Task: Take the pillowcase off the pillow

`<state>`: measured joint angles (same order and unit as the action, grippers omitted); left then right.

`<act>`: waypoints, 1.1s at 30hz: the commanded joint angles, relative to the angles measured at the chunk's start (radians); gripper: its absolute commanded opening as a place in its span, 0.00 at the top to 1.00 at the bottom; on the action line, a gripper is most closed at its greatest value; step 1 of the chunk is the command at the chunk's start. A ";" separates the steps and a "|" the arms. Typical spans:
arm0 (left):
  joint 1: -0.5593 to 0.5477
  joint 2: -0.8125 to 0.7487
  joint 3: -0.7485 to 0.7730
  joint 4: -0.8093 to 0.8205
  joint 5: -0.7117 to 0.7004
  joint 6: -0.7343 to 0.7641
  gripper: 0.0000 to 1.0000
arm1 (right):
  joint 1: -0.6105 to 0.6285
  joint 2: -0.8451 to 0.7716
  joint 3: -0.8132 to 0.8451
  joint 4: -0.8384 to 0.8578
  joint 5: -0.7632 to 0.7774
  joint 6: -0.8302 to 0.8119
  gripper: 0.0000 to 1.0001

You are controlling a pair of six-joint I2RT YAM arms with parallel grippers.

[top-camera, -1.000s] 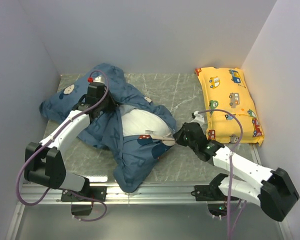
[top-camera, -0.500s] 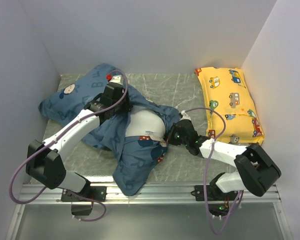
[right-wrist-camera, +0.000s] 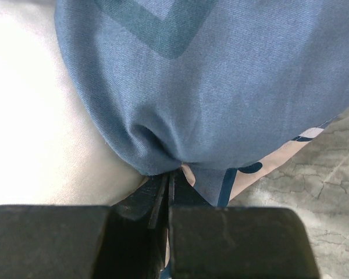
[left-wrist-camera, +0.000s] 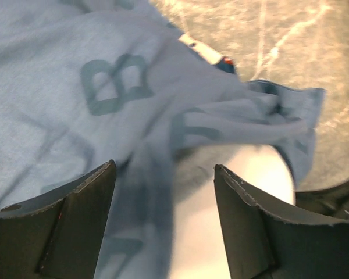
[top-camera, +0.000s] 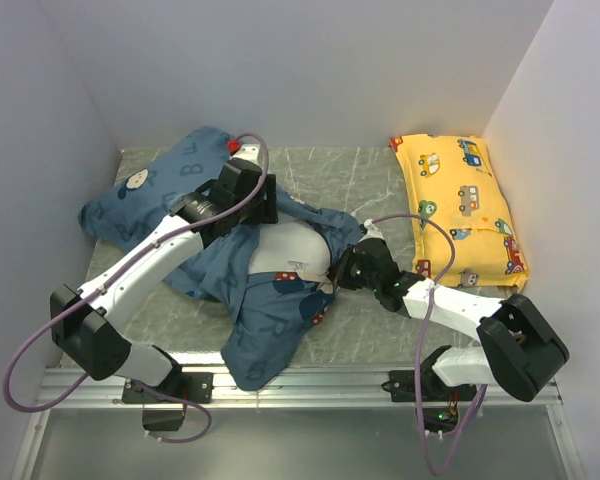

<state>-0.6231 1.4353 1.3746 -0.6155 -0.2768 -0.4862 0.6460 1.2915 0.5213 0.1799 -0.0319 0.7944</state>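
The pillowcase [top-camera: 265, 325] lies crumpled across the left and middle of the top view. One lobe reaches toward the upper left corner of the worktop [top-camera: 370, 180], and a long flap trails down to the bottom edge. Its blue cloth carries darker letters, and a "B" is plain in the left wrist view. The pillow [top-camera: 292, 248] shows as a white bulge in the middle of the frame, with blue fabric bunched around it on every side, so only part of it is uncovered.

The right end effector [right-wrist-camera: 170, 177] is pinched tight on a fold of the pillowcase at the pillow's right-hand edge. The cloth puckers into its closed fingers, with white pillow to the left of the pinch and grey worktop at the lower right.

The left end effector [left-wrist-camera: 164, 168] is spread wide above the blue cloth near the upper edge of the pillow. It grips nothing, and whether its fingers [left-wrist-camera: 84, 215] touch the fabric is hard to tell.

A yellow car-print pillow [top-camera: 460, 205] lies apart at the upper right, along the wall.
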 commanded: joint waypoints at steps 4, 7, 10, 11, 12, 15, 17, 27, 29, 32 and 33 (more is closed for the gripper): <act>-0.079 -0.041 0.104 -0.058 -0.024 0.043 0.25 | 0.001 -0.027 0.036 0.004 -0.010 -0.007 1.00; -0.145 -0.038 0.139 -0.084 -0.059 0.047 0.24 | 0.001 -0.032 0.037 -0.002 -0.005 -0.007 1.00; -0.234 -0.018 0.165 -0.101 -0.088 0.049 0.20 | 0.001 -0.037 0.039 -0.010 0.001 -0.007 1.00; -0.256 0.002 0.167 -0.101 -0.110 0.046 0.18 | 0.001 -0.041 0.039 -0.013 0.003 -0.007 1.00; -0.292 0.014 0.164 -0.099 -0.119 0.043 0.17 | 0.001 -0.043 0.037 -0.014 0.007 -0.007 1.00; -0.349 0.085 0.147 -0.090 -0.162 0.023 0.15 | 0.001 -0.049 0.034 -0.014 0.010 -0.004 1.00; -0.377 0.152 0.147 -0.107 -0.221 0.000 0.13 | 0.001 -0.055 0.028 -0.014 0.010 0.000 1.00; -0.411 0.346 0.129 -0.084 -0.313 -0.026 0.08 | 0.000 -0.090 0.008 -0.034 0.029 -0.006 1.00; -0.409 0.394 0.145 -0.130 -0.367 -0.045 0.25 | 0.001 -0.098 0.013 -0.039 0.029 -0.004 1.00; -0.405 0.442 0.170 -0.156 -0.407 -0.046 0.77 | 0.000 -0.115 0.017 -0.052 0.030 -0.009 1.00; -0.403 0.444 0.175 -0.156 -0.409 -0.043 0.87 | 0.000 -0.121 0.019 -0.059 0.030 -0.011 1.00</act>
<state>-1.0309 1.8294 1.5284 -0.7189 -0.6441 -0.5102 0.6453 1.2083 0.5224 0.1177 -0.0040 0.7944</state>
